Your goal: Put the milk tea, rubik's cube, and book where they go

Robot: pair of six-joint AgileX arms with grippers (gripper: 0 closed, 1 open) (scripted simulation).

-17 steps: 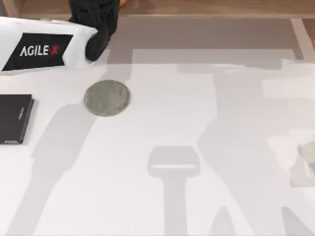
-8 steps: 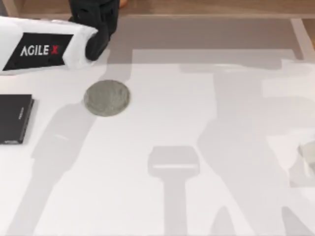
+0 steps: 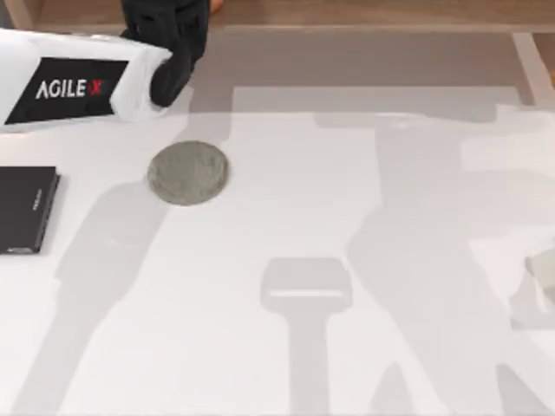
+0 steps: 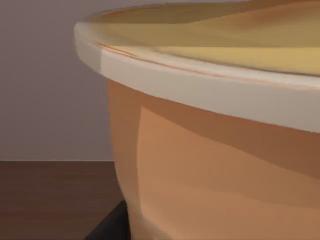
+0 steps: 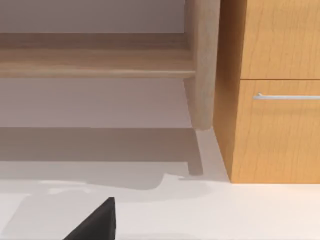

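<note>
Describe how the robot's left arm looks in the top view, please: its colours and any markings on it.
The left arm has a smooth white casing with rounded edges. On it sits a black slanted panel with "AGILE X" in white letters, the X in red. The wrist and left gripper beyond it are plain black, bulky and rounded.

I see a white table crossed by soft grey shadows. Beyond it stand a wooden shelf and a drawer cabinet against a pale wall.

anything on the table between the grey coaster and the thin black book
Nothing: in the top view the white table lies bare between the coaster and the black book, crossed only by an arm's shadow.
</note>
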